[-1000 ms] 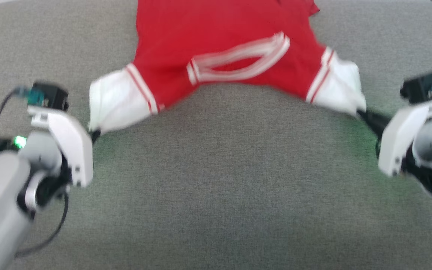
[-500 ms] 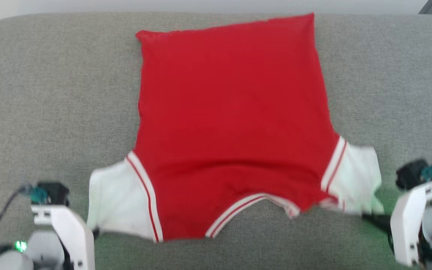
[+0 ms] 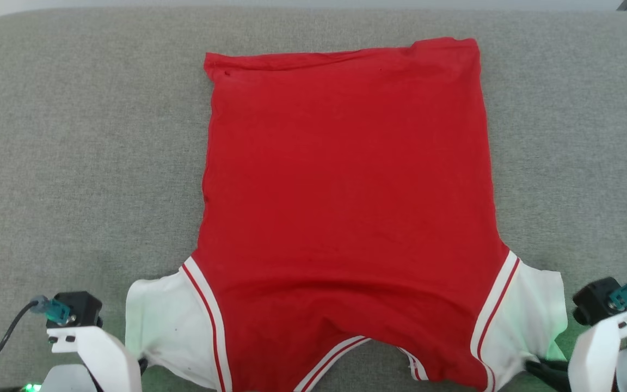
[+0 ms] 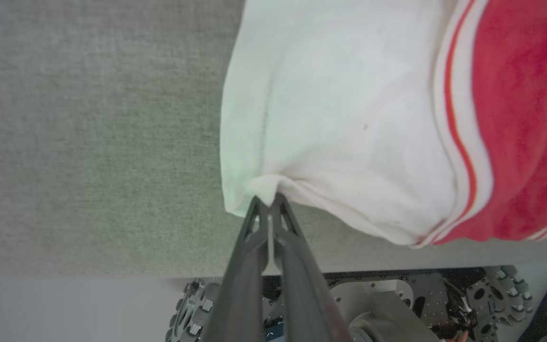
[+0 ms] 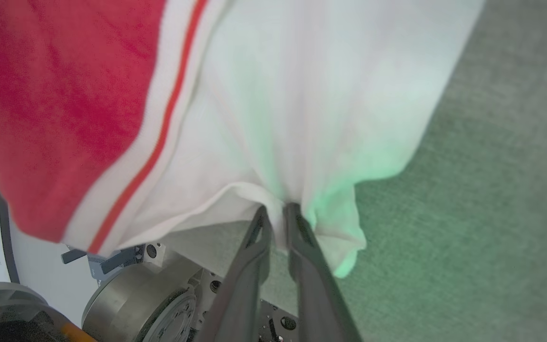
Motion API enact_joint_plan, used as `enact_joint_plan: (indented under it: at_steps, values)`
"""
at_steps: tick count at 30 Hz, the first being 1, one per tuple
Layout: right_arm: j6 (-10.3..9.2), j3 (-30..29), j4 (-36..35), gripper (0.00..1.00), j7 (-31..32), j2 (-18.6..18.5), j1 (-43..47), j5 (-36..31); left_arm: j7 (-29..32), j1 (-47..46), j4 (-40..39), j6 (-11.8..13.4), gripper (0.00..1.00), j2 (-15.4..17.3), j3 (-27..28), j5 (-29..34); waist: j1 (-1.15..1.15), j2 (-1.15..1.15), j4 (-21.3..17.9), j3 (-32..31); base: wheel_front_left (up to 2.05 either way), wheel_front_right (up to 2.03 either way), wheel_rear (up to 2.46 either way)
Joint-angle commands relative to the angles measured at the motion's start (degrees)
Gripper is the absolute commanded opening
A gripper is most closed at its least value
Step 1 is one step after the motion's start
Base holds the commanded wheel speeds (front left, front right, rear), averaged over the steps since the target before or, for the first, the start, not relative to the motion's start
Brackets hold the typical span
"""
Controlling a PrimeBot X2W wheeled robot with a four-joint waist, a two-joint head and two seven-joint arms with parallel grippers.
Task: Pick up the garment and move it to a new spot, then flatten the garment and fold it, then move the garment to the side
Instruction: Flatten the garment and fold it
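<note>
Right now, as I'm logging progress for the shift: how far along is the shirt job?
Looks done: the garment lies spread nearly flat on the grey surface. In hand: the left pincer and right pincer each pinch a white sleeve edge. Left: folding, none visible, then moving it aside.

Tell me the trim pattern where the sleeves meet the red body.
White with a thin red stripe; the trim shows best in the left wrist view.
</note>
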Motion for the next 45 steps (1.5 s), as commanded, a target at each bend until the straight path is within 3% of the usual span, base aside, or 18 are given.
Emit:
enact_joint_plan:
  at_steps: [1,9,14,22,31,37,41,45]
  values:
    - [-0.02,-0.2,-1.3,1.00,-0.6,0.8,-0.4,-0.8,-0.7,-0.6,-0.4,0.0,0.00,-0.5,0.5,0.1,0.00,0.00,0.0,0.3,0.00,0.00,0.00]
    - [-0.01,-5.9,-11.1,1.00,-4.1,3.2,-7.6,-6.2,-3.8,-2.4,-1.4,-1.4,0.00,-2.3,1.3,1.6,0.00,0.00,0.4,2.6,0.00,0.00,0.00]
    - [-0.01,-4.8,-9.6,1.00,-10.0,4.5,-17.7,-10.9,-4.6,-4.3,-1.5,-2.4,0.00,-3.5,1.0,2.3,0.00,0.00,1.4,4.7,0.00,0.00,0.00]
    - [-0.01,-2.0,7.7,1.00,-18.4,2.7,-36.7,-13.7,-4.3,-9.2,-0.2,-5.4,0.00,-6.8,-1.2,4.5,0.00,0.00,5.8,8.5,0.00,0.00,0.00]
    - [-0.01,0.5,31.2,1.00,-18.1,0.7,-54.3,-14.8,-4.9,-13.3,3.3,-8.8,0.00,-10.9,-3.3,5.3,0.00,0.00,11.5,12.2,0.00,0.00,0.00]
    - [-0.01,-2.3,46.7,1.00,-11.7,2.2,-62.9,-15.5,-4.8,-15.3,6.6,-11.4,0.00,-13.5,-5.1,5.8,0.00,0.00,14.9,13.5,0.00,0.00,0.00]
    - [0.00,-2.9,52.8,1.00,-8.1,3.3,-65.0,-16.3,-4.7,-16.1,8.2,-12.3,0.00,-14.3,-5.7,6.0,0.00,0.00,16.0,13.8,0.00,0.00,0.00]
    - [0.00,-0.9,60.9,1.00,0.3,4.3,-64.2,-19.4,-4.9,-16.7,9.7,-13.1,0.00,-15.0,-6.0,5.8,0.00,0.00,16.4,13.7,0.00,0.00,0.00]
